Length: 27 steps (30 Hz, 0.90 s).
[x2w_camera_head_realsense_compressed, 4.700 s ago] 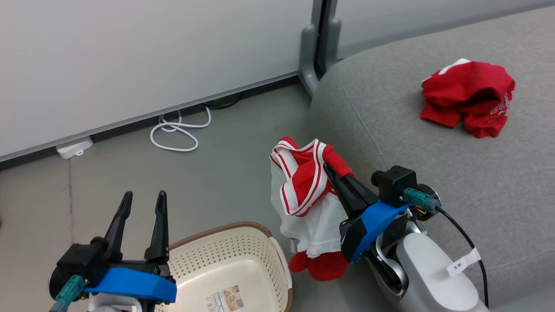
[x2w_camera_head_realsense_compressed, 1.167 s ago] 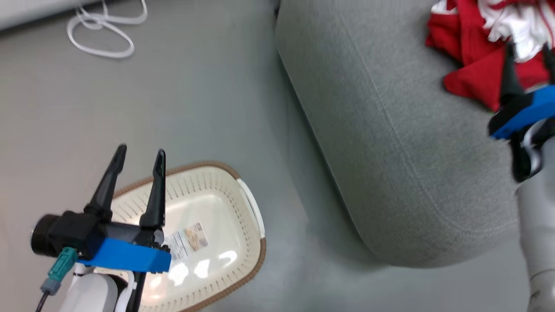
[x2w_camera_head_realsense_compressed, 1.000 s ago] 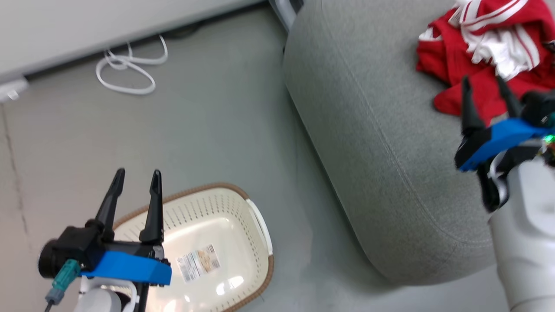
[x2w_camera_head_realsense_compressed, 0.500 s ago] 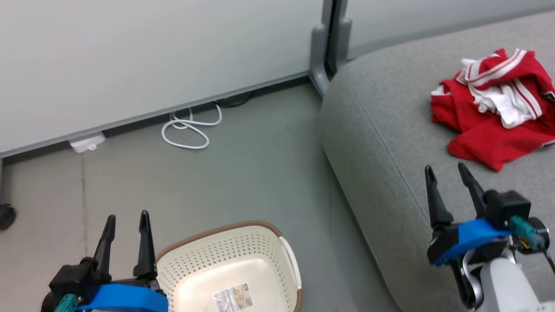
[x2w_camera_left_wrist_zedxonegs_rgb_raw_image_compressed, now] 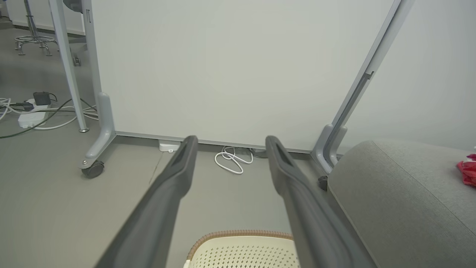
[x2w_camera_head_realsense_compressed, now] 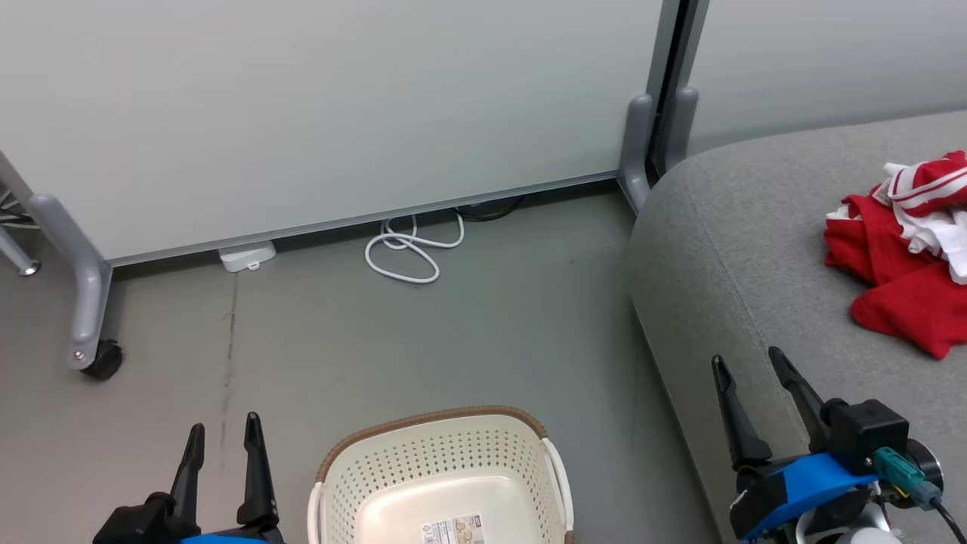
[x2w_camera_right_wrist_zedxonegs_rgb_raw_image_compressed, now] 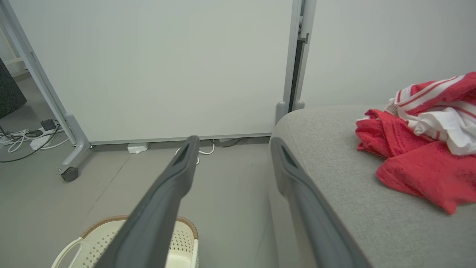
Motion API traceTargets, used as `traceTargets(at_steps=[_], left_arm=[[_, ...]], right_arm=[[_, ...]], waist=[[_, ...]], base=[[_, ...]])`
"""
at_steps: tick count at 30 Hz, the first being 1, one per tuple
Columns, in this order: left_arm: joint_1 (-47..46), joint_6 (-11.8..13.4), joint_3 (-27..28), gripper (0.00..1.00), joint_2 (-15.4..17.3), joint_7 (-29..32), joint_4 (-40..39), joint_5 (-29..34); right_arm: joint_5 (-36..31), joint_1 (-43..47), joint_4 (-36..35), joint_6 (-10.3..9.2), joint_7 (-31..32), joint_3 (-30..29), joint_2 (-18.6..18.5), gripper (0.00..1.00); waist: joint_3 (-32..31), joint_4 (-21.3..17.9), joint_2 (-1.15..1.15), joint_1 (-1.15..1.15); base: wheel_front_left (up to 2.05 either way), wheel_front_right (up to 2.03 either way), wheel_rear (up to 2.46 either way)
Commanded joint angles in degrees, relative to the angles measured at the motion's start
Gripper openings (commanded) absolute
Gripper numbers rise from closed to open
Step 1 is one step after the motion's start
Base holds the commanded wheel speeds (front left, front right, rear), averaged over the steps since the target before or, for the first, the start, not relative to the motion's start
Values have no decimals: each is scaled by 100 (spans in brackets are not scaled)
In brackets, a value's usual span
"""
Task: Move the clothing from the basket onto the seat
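Now the red jerseys (x2w_camera_head_realsense_compressed: pixel 903 257) lie heaped on the grey sofa seat (x2w_camera_head_realsense_compressed: pixel 755 249). The cream laundry basket (x2w_camera_head_realsense_compressed: pixel 442 468) sits on the floor left of the seat. The left gripper (x2w_camera_head_realsense_compressed: pixel 224 421) and right gripper (x2w_camera_head_realsense_compressed: pixel 746 355) both stand wide apart, holding nothing.

On the right I see the clothing (x2w_camera_head_realsense_compressed: pixel 884 257): bright red, with a white part and red-white stripes. The seat (x2w_camera_head_realsense_compressed: pixel 755 249) below it is plain grey fabric. The near basket (x2w_camera_head_realsense_compressed: pixel 446 453) is cream-white with rows of small holes and a brown rim. The left gripper (x2w_camera_head_realsense_compressed: pixel 225 421) and the right gripper (x2w_camera_head_realsense_compressed: pixel 746 357) have black fingers, and the right one has a blue body. The floor (x2w_camera_head_realsense_compressed: pixel 378 347) is dull grey-green and the cable (x2w_camera_head_realsense_compressed: pixel 412 253) is white.
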Motion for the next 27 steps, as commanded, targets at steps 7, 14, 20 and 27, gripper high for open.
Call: traceTargets(at_steps=[7,14,20,27], left_arm=[[107,21,-27,100,-35,-25,51,92],[175,83,-85,100,-19,69,-20,111],[201,138,-146,100,5,174,-132,112],[236,219,-202,100,29,273,-295,150]], right_arm=[[33,175,-46,1,94,25,1,100],[106,200,97,1,82,91,1,100],[112,204,148,1,74,124,1,100],[133,167,165,2,99,154,2,100]], waist=[[-146,427,0,1],[-211,597,0,1],[-213,633,0,1],[-178,594,0,1]], base=[[0,0,0],[0,0,0],[0,0,0],[0,0,0]])
